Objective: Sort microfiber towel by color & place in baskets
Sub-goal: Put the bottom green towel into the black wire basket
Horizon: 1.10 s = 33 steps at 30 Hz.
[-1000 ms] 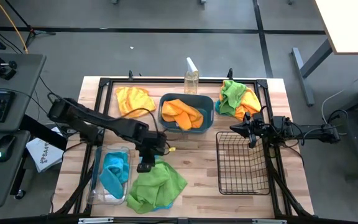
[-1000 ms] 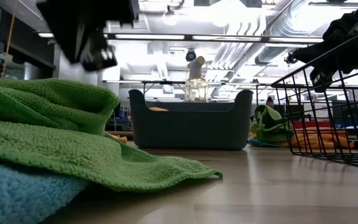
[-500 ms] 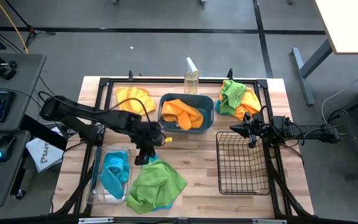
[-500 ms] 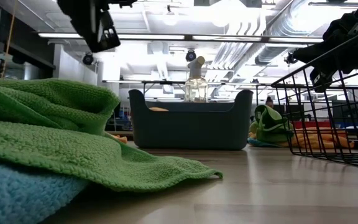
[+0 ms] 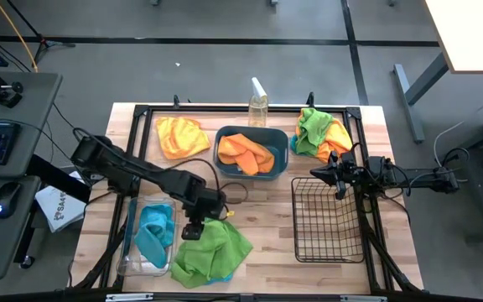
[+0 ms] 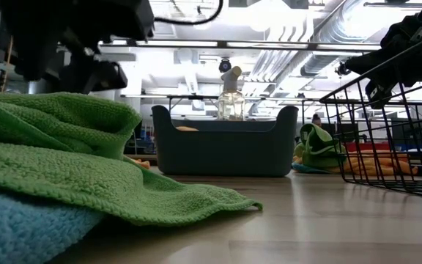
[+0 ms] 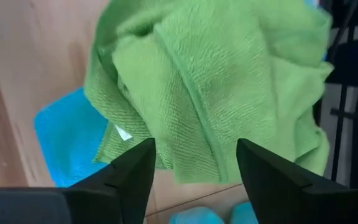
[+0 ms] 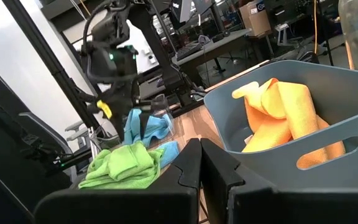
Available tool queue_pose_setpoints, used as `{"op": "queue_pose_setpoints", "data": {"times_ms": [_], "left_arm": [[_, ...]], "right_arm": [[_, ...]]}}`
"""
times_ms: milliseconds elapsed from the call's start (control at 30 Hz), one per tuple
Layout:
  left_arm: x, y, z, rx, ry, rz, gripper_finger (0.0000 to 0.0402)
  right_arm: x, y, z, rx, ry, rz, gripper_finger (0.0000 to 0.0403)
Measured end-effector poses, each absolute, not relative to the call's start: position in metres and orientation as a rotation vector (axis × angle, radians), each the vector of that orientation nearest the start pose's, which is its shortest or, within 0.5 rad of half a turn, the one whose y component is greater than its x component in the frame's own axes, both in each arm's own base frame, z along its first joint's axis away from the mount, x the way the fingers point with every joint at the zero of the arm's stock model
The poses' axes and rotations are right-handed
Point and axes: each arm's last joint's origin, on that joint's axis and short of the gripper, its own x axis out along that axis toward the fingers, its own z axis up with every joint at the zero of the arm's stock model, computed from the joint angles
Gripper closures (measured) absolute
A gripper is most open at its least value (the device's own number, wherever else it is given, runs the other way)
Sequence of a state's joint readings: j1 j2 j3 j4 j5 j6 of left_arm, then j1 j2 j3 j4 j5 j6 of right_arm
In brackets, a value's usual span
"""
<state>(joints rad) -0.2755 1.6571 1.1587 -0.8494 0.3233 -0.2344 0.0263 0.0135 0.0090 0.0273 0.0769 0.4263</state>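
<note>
A bright green towel (image 5: 212, 249) lies bunched and wrinkly near the bottom middle of the high view, partly over a blue towel (image 7: 67, 140). The left gripper (image 5: 192, 228) still hangs just over the green towel's top edge, fingers spread wide, holding nothing. The right gripper (image 5: 318, 172), fingers pressed together, waits above the black wire basket (image 5: 328, 221).

We find the tub (image 5: 251, 152) at the table's (image 5: 262, 239) far middle, the spray bottle (image 5: 258, 106) behind it, the clear bin (image 5: 150, 236) at near left, the wire basket (image 5: 326, 220) at right, loose towels (image 5: 215, 251) beside the bin
</note>
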Motion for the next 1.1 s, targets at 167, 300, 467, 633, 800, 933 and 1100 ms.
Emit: {"op": "queue_pose_setpoints", "data": {"times_ms": [167, 300, 467, 633, 800, 933, 1100], "left_arm": [[0.3, -0.097, 0.19, -0.231, 1.476, -0.309, 0.0184], [0.304, -0.098, 0.178, -0.236, 1.507, -0.292, 0.0186], [0.304, -0.1, 0.181, -0.239, 1.491, -0.294, 0.0274], [0.298, -0.096, 0.202, -0.249, 1.434, -0.311, 0.0388], [0.289, -0.078, 0.26, -0.26, 1.268, -0.33, 0.0398], [0.275, -0.058, 0.323, -0.254, 1.033, -0.333, 0.04], [0.255, -0.034, 0.384, -0.228, 0.784, -0.194, 0.0401]], "right_arm": [[0.098, 0.0, 0.168, 0.427, -0.033, -0.045, 0.0402], [0.098, 0.0, 0.168, 0.427, -0.033, -0.045, 0.0402], [0.098, 0.0, 0.168, 0.427, -0.033, -0.045, 0.0402], [0.098, 0.0, 0.168, 0.427, -0.033, -0.045, 0.0402], [0.098, 0.0, 0.168, 0.427, -0.033, -0.045, 0.0402], [0.098, 0.0, 0.168, 0.427, -0.033, -0.045, 0.0402], [0.098, 0.0, 0.168, 0.427, -0.033, -0.045, 0.0402]]}}
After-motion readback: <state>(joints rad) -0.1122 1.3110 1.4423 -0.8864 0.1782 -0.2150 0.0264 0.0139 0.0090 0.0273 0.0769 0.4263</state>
